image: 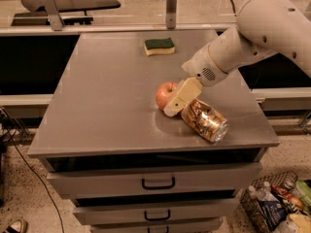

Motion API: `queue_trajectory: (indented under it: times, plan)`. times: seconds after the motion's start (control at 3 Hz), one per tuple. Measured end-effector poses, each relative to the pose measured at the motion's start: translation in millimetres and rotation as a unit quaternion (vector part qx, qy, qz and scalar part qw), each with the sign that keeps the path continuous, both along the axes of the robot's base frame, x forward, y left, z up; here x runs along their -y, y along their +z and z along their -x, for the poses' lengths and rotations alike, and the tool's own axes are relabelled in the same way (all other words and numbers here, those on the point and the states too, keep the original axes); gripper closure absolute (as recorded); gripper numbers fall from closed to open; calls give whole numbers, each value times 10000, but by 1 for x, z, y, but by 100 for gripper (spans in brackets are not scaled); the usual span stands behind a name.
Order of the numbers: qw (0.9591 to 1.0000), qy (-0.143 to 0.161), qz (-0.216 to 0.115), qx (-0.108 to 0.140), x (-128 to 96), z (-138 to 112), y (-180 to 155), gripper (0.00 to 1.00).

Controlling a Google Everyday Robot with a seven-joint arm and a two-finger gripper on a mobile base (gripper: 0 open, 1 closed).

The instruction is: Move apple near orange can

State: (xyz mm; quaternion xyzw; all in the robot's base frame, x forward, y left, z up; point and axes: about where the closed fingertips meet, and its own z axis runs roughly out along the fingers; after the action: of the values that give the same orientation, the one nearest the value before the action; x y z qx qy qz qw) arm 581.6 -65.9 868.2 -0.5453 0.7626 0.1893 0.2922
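While the gripper [169, 103] mid-frame is open beside the apple [163, 91], the orange can [205, 121] lies just lower right.

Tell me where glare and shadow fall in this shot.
Camera view: warm, even light; bright glints on the orange can; a pale sheen on the table in front of the apple; the gripper, between apple and can, casts only a faint shadow.

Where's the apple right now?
In the camera view the apple sits right of centre on the cabinet top, with the tool at its right side and the orange can just beyond.
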Motion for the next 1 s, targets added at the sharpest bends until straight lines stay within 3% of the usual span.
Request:
queue_trajectory:
  times: [0.33, 0.67, 1.0]
  plan:
    - [9983, -178, -537, 156, 12, -14, 16, 0]
    - [9893, -421, -1312, 481, 46, -39, 44, 0]
    - [9752, -633, -1816, 1097, 83, -64, 84, 0]
